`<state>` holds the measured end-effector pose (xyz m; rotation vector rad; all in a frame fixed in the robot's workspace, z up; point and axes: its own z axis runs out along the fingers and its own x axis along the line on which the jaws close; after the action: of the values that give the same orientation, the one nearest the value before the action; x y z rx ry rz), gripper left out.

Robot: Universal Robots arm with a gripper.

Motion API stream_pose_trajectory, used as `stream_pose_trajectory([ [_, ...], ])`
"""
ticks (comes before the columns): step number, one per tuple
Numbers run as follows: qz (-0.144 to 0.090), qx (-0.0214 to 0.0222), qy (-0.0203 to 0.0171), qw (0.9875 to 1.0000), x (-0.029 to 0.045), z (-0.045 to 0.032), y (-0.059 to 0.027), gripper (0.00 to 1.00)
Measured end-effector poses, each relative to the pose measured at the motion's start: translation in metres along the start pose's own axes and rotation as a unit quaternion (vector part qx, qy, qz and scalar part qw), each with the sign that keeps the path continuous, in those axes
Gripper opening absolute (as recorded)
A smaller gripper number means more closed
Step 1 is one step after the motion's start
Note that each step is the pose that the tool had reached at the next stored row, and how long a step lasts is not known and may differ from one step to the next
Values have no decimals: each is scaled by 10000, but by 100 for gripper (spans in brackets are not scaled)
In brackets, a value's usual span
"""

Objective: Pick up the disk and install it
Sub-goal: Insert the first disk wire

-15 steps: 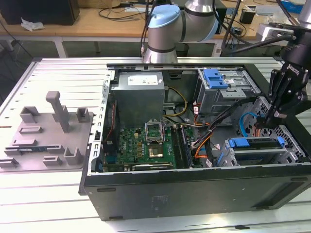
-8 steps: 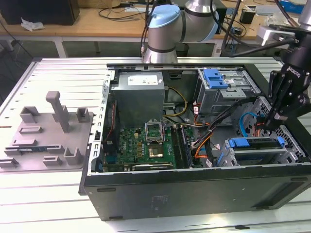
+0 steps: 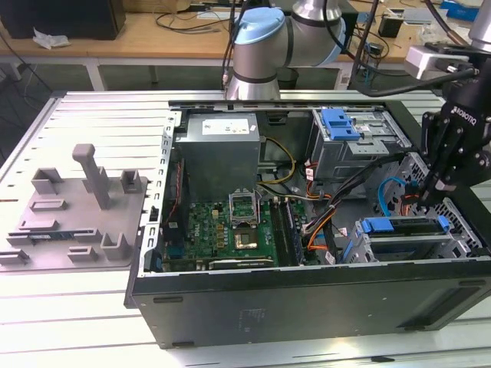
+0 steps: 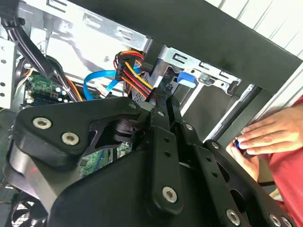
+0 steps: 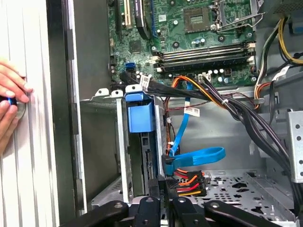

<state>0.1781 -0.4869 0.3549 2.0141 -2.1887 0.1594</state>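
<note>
Black gripper (image 5: 159,182), apparently pinched, beside blue-railed disk (image 5: 140,117).

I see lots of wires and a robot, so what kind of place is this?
Probably a robotics lab or workshop: a robot arm reaches over an open computer case on a slatted metal table, with cable-strewn wooden benches behind.

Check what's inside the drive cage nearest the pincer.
A blue carrier rail lies across the top of the cage. Between the cage walls, the disk's metal body can be seen.
</note>
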Motion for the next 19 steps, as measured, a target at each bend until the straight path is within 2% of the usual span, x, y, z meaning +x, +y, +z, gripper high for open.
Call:
stream_pose_trajectory([
  [4,-29,45,-96,9999,20,20,44,17],
  [8,-77,74,-149,9998,56,32,63,17],
  [13,-169,128,-208,9996,149,51,78,17],
  [16,-199,147,-279,9993,191,60,92,17],
  [18,-214,165,-351,9990,235,69,117,17],
  [19,-234,182,-405,9987,257,74,127,17],
])
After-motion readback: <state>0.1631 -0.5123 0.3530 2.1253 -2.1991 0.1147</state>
